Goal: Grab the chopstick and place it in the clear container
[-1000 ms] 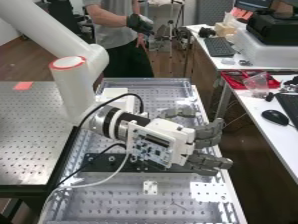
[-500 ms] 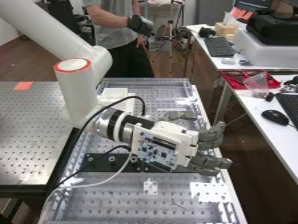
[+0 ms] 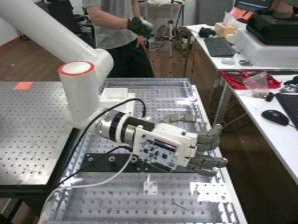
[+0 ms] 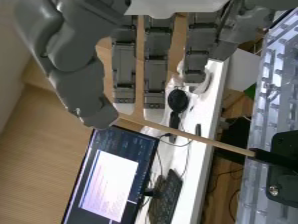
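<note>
One white box [image 3: 114, 94] stands between 10 and 11 o'clock of the one hand [image 3: 185, 142]; whether it is the container is unclear. The fingers [image 4: 155, 65] are extended, gripping nothing. One chopstick [image 4: 193, 135] spans from near the thumb [image 4: 76, 87] to one black holder [image 4: 286, 162]. Grasping and placement remain.

Slanted high view over bench [image 3: 120, 202], wrist view close by hand [image 3: 209, 138]

It looks like a robotics lab: robot arm [image 3: 78, 95], perforated bench [image 3: 113, 202], monitor [image 4: 110, 180], keyboard [image 3: 291, 106] on a desk [image 3: 257, 108].
</note>
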Controlling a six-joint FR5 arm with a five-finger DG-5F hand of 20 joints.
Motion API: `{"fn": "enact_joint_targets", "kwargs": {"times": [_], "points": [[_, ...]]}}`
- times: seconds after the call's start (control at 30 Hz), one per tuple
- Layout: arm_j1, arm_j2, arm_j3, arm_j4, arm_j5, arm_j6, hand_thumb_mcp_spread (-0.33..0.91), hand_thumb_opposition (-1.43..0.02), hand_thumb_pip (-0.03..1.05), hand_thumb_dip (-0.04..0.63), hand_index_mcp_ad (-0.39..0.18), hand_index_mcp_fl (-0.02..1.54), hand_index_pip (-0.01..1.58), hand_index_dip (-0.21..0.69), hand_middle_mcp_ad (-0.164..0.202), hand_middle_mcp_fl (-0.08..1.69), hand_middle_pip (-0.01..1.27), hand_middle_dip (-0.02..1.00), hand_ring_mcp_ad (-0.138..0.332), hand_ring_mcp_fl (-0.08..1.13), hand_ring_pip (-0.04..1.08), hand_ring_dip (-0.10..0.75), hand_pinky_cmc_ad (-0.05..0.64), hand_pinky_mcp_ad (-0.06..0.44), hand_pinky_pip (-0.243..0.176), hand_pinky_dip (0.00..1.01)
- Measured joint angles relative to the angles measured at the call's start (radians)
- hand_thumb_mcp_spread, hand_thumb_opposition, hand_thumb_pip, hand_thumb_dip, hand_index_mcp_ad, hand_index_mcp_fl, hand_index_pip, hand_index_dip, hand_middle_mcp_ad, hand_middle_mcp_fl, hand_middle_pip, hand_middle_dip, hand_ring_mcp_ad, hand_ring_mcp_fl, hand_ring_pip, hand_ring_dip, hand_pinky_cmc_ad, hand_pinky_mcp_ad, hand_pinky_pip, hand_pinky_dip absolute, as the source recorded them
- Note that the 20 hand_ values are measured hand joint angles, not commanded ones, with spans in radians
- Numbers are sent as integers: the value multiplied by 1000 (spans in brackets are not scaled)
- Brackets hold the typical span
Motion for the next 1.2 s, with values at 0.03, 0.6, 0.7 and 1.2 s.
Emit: {"fn": "enact_joint_targets", "kwargs": {"times": [0.03,0.6,0.7,1.2], "points": [[1,0,0,-4,4,-2,456,-759,742,276,-108,119,1253,47,-12,325,728,623,127,293,65,346,227,101,-66,190],[9,-2,21,-37,26,-66,518,-759,660,260,-110,250,1365,52,-16,379,869,684,82,377,61,450,295,98,-35,176],[9,-2,25,-40,27,-74,513,-759,658,264,-106,255,1374,51,-16,389,871,705,80,394,58,461,293,101,-19,180],[5,-11,42,-53,35,-84,545,-759,607,244,-112,286,1368,52,-23,426,885,716,40,429,65,494,333,101,-5,180]]}}
